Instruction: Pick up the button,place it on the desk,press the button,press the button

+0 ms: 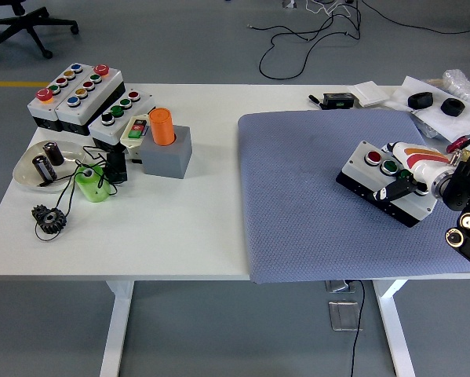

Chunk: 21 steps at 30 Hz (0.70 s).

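Currently the right hand (423, 177) reaches in from the table's right edge, its white-and-orange fingers (411, 157) closed over the right end of the button box (384, 182), a dark finger hooked down the box's near side. The box sits tilted, left end higher in view, on or just above the grey mat (321, 188) near that mat's right edge; contact with the mat cannot be confirmed. The box is white-topped on a black base, carrying red and green buttons in a row.

The mat's left and centre portions are bare, as is the white table (180, 228) along its near edge. Most clutter is at the table's left end: a group of control boxes (81, 98), a grey block holding an orange cylinder (163, 126), and a green cup (92, 183). Small black parts (437, 103) lie at the far-right corner.
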Each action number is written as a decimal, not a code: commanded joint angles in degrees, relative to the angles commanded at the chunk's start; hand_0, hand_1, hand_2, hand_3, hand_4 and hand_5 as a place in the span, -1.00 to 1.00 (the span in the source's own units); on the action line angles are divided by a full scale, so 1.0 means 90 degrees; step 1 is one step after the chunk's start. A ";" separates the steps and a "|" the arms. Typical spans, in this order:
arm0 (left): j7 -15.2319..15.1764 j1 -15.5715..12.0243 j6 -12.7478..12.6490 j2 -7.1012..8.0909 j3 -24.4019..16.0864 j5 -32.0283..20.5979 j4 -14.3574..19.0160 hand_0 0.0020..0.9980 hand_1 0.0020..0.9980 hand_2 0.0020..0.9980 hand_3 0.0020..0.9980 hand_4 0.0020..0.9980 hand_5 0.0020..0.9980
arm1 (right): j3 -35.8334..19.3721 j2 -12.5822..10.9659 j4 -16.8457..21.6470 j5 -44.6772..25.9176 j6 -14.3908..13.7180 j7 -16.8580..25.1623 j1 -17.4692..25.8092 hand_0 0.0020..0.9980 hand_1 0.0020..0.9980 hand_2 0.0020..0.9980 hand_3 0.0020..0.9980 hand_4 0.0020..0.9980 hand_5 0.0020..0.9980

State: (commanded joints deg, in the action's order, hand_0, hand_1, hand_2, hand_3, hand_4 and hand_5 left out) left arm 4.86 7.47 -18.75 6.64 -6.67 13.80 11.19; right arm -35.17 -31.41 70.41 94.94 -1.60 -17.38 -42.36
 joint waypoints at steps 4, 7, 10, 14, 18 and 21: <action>0.0007 0.0003 -0.0001 -0.0003 0.0018 -0.0007 -0.0003 0.20 0.06 -0.02 -0.13 -0.46 0.99 | 0.0208 -0.0158 0.0330 0.0135 0.0235 0.0837 -0.0145 -0.75 -0.76 -0.52 -0.24 0.07 -0.86; 0.0007 0.0000 -0.0006 -0.0009 0.0032 -0.0022 -0.0007 0.20 0.06 -0.02 -0.13 -0.46 0.99 | 0.0372 -0.0231 0.0539 0.0371 0.0361 0.1323 -0.0261 -0.77 -0.77 -0.52 -0.24 0.06 -0.87; 0.0001 0.0000 -0.0010 -0.0009 0.0025 -0.0031 -0.0009 0.20 0.06 -0.02 -0.13 -0.46 0.99 | 0.0599 -0.0262 0.0695 0.0840 0.0522 0.1660 -0.0411 -0.77 -0.77 -0.52 -0.24 0.06 -0.87; 0.0003 -0.0001 -0.0013 -0.0011 0.0024 -0.0023 -0.0008 0.20 0.06 -0.02 -0.13 -0.46 0.99 | 0.0761 -0.0161 0.0628 0.1222 0.0737 0.1666 -0.0500 -0.72 -0.76 -0.52 -0.23 0.04 -0.90; 0.0004 -0.0007 -0.0017 -0.0016 0.0036 -0.0030 -0.0008 0.20 0.06 -0.02 -0.13 -0.46 0.99 | 0.0915 -0.0033 0.0438 0.1587 0.0738 0.1774 -0.0558 -0.72 -0.76 -0.52 -0.23 0.04 -0.90; 0.0005 -0.0013 -0.0018 -0.0018 0.0047 -0.0034 -0.0009 0.20 0.06 -0.02 -0.13 -0.46 0.99 | 0.0972 0.0025 0.0317 0.1807 0.0602 0.1960 -0.0583 -0.63 -0.72 -0.49 -0.21 0.05 -0.90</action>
State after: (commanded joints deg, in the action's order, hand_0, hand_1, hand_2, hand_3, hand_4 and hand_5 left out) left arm 4.90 7.36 -18.91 6.48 -6.25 13.50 11.11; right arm -26.42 -31.18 73.27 111.20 3.82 0.26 -47.60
